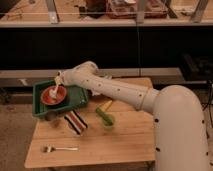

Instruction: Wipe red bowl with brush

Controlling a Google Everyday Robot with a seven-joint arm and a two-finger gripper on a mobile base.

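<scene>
The red bowl [52, 95] sits in a green tray [72, 102] at the table's left rear. The cream-white brush [55, 91] stands tilted with its head inside the bowl, its handle rising up to my gripper [58, 80]. The gripper hangs just above the bowl's far right rim at the end of my white arm [115, 90], which reaches in from the right. The gripper seems to hold the brush handle.
A light green cup [107, 121] with a yellow-green utensil [104, 107] stands at the table's middle. A striped cloth [75, 122] lies in front of the tray. A metal fork [59, 148] lies near the front left edge. A dark shelf runs behind the table.
</scene>
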